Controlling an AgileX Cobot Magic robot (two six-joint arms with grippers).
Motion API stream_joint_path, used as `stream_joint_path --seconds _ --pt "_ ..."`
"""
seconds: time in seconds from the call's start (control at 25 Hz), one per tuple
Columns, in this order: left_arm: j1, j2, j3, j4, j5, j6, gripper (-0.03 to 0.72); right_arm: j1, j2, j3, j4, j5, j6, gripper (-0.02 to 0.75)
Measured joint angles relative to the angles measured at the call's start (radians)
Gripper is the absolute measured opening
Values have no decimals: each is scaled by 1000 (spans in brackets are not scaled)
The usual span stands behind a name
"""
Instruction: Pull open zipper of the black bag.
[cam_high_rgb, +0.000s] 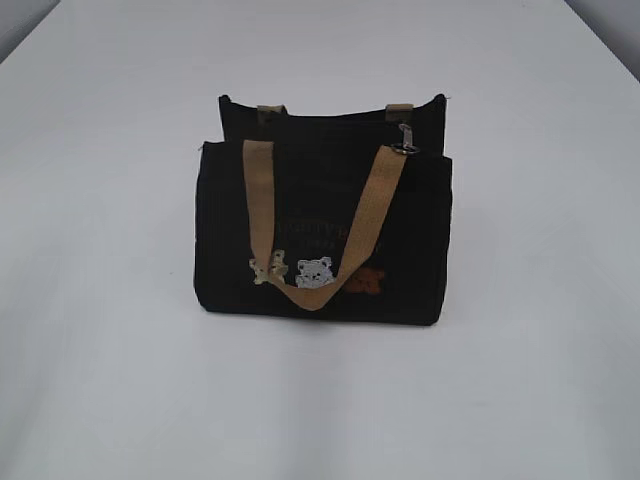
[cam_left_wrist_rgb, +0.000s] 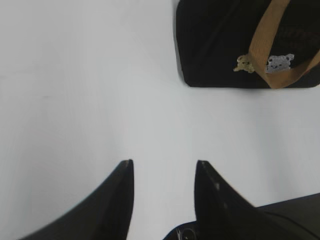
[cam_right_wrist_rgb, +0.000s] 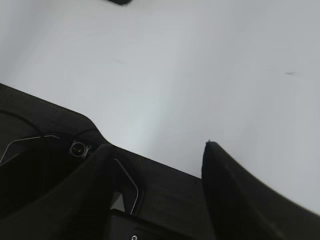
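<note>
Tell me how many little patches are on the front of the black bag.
3 on the black bag: a tan patch at lower left, a white bear patch in the middle behind the handle loop, and a brown patch to the right, partly covered.

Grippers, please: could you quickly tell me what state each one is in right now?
Left gripper: open, holding nothing, above the bare table.
Right gripper: open, holding nothing, away from the bag.
</note>
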Motion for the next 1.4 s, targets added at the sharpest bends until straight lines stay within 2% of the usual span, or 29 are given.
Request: stream_joint_path --seconds 0.28,0.52,0.8,1.4 --pt "0 -370 8 140 126 -36 298 1 -351 187 -12 -71 0 435" --pt "0 -541 61 154 154 -24 297 2 -498 204 -12 -108 -12 435" --pt "0 -674 97 140 196 3 287 2 -544 205 -17 -111 -14 435" --pt "4 -683 97 134 195 10 250 -3 -544 206 -12 -111 -14 435"
